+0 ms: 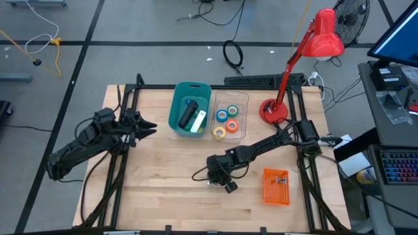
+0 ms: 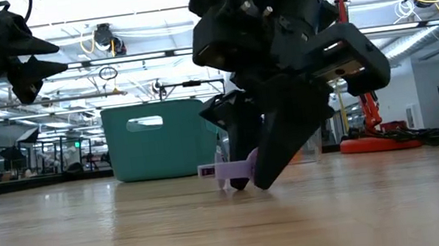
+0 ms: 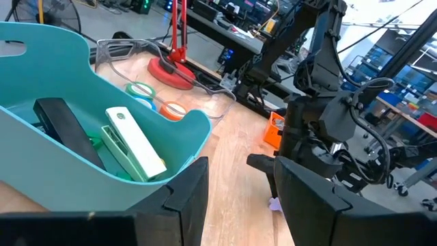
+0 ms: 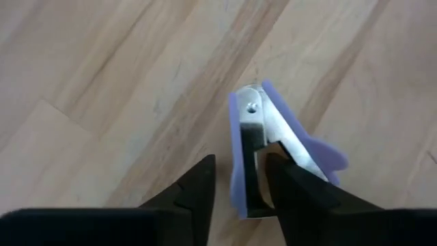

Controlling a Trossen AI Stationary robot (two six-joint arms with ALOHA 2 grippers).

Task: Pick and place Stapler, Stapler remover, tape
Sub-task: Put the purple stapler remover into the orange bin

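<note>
A purple stapler remover (image 4: 273, 147) with metal jaws lies on the wooden table (image 1: 163, 189) near the middle. My right gripper (image 4: 240, 188) slants down over it, open, with one purple arm (image 4: 235, 164) and its metal blade between the fingers. The black Stapler (image 1: 188, 114) lies in the teal bin (image 1: 176, 98). The tape rolls (image 1: 227, 121) sit in the clear tray (image 1: 243, 98). My left gripper (image 1: 151, 128) waits open at the table's left, raised and facing the bin. My right gripper's fingers stand on either side of one arm of the stapler remover, coming slanting from above. A strip of table shows between one finger (image 4: 198, 188) and the purple arm. Whether the other finger (image 4: 293, 188) touches the metal blade, I cannot tell.
A white and green object (image 1: 200, 121) lies beside the Stapler in the bin. An orange box (image 1: 275, 187) sits at the near right, and a red desk lamp (image 1: 274, 111) stands at the far right. Bare wood stretches along the near side.
</note>
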